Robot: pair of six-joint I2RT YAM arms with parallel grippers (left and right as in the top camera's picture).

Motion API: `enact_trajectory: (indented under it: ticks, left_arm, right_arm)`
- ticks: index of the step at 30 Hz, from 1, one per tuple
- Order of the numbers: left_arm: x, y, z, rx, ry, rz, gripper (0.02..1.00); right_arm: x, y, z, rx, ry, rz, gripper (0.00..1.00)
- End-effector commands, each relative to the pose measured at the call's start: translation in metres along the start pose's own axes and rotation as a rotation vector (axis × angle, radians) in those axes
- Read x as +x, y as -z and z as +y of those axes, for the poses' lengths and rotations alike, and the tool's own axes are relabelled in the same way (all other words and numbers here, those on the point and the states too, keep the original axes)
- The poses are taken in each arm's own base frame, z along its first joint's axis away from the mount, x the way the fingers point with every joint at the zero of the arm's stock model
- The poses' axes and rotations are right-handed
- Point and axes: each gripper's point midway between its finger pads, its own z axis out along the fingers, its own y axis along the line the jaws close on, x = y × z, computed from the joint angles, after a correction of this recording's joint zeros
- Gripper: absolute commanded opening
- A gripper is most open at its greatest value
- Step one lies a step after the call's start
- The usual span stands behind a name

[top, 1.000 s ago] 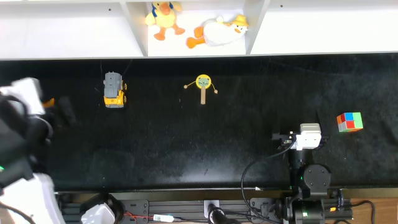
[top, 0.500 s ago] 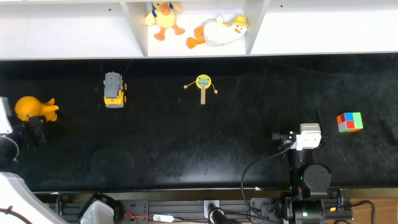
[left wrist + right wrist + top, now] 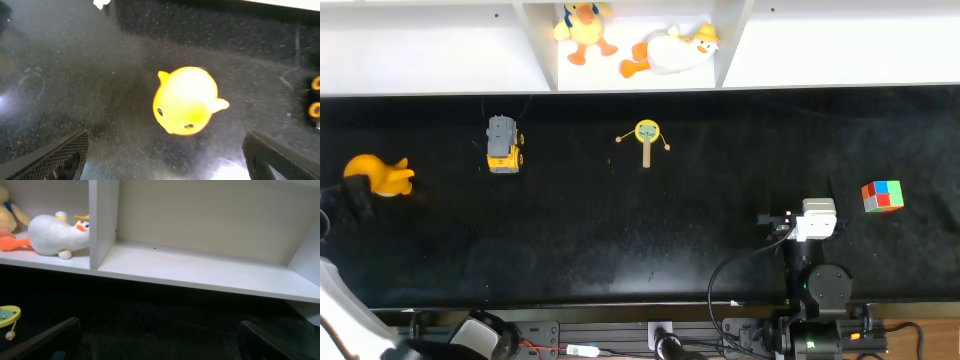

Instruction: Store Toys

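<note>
A round yellow-orange duck toy (image 3: 378,175) (image 3: 187,101) lies on the black table near its left edge. My left gripper (image 3: 356,196) (image 3: 165,172) hovers just in front of it, open, with the toy beyond its widely spread fingers (image 3: 60,160) and not touching them. A yellow and grey toy truck (image 3: 502,145), a small rattle drum on a stick (image 3: 647,136) (image 3: 7,316) and a multicoloured cube (image 3: 882,196) lie further right. My right gripper (image 3: 788,222) (image 3: 160,350) is held well above the table near its base, open and empty, facing the shelf.
A white shelf unit (image 3: 440,50) (image 3: 200,267) runs along the back edge. Its middle compartment holds a yellow plush duck (image 3: 583,25) and a white plush duck (image 3: 670,48) (image 3: 54,233). The side compartments are bare.
The left arm has pulled back toward the table's left front edge, uncovering the duck toy, which stays on the table. The right arm has not moved.
</note>
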Motion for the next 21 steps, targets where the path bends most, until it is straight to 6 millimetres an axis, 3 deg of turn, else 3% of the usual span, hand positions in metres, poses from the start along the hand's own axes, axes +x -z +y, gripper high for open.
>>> enact_trajectory:
  ticks: [1, 7, 11, 15, 21]
  left_arm:
    - [0.01, -0.021, -0.002, 0.055, 0.003, 0.034, 0.998]
    - [0.02, -0.052, -0.01, 0.125, -0.004, 0.079, 0.998]
    - [0.015, -0.067, -0.017, 0.145, -0.046, 0.072, 0.998]
    - [0.008, -0.075, -0.021, 0.144, -0.077, 0.052, 0.998]
    - [0.018, -0.079, -0.019, 0.124, -0.076, 0.106, 0.998]
  right_arm:
    - [0.004, 0.0, 0.001, -0.005, -0.001, 0.002, 0.993]
    - [0.004, 0.0, 0.001, -0.005, -0.001, 0.001, 0.996]
    - [0.004, 0.0, 0.001, -0.005, -0.001, 0.002, 0.996]
    - [0.004, 0.0, 0.001, -0.005, 0.0, 0.002, 0.996]
    - [0.004, 0.0, 0.001, -0.005, -0.001, 0.002, 0.993]
